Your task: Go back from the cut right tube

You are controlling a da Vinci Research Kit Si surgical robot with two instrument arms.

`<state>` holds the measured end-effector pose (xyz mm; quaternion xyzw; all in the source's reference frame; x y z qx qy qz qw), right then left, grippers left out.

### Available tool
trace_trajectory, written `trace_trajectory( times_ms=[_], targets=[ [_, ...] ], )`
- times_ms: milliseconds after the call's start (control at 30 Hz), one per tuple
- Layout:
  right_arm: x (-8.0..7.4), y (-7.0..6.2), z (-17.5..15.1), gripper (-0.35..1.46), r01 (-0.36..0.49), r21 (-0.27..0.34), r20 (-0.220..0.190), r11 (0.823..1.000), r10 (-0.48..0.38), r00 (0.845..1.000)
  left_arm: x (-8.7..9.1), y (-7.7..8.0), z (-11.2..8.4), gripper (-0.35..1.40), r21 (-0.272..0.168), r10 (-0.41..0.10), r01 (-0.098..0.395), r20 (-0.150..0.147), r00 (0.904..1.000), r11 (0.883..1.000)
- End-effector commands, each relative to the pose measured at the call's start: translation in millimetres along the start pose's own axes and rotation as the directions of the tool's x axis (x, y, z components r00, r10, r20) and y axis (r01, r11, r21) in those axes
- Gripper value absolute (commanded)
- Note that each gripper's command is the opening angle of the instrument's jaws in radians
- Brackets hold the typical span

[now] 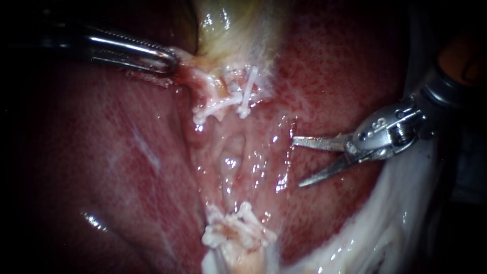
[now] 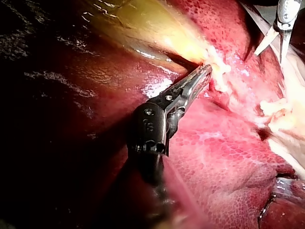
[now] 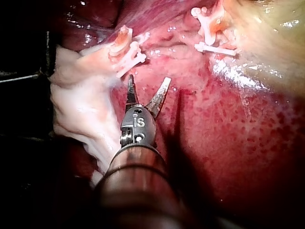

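The cut tube [image 1: 225,99] lies in two parts. One end sits just beside the gallbladder [image 1: 223,30] and is closed by white clips [image 1: 248,94]. The far stump [image 1: 238,256] lies well apart from the gallbladder, under the far clips [image 1: 238,228]. Bare wet tissue lies between the two ends. The endoscope view does not settle which of the clipped ends belongs to the right tube.

Handling, as judged: the tube is soft, light, wet and slippery, and it tears easily. The clips are its only closure, so do not knock or drag them. This step calls for no hold on the tube. If a hold were needed, take the tissue beside the clips, never a clip itself.

Left instrument [image 1: 170,60]: jaws pressed together on the gallbladder at its pale edge, just beside the near clips.

Right instrument [image 1: 297,161]: two blades spread with nothing between them. It is over the liver [image 1: 329,76], well apart from the gallbladder and clear of both sets of clips.

Withdrawal, as judged: move along the shaft line. The spread tips could score the liver, which is soft and easily marked.
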<state>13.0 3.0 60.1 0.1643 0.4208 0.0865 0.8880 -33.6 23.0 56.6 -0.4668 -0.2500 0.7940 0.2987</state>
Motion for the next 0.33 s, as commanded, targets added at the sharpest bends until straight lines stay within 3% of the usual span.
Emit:
trace_trajectory(
  times_ms=[33,333],
  targets=[
    [0.0,0.0,0.0,1.45,0.0,0.0,0.0,1.0,0.0,1.0,0.0,0.0,0.1,-0.35,0.001,0.001,-0.001,0.001,1.0,1.0],
    [0.3,0.1,-0.4,1.45,-0.002,0.002,0.0,1.0,0.002,1.0,0.0,0.0,0.1,-0.35,0.001,0.001,-0.001,0.001,1.0,1.0]
  ],
)
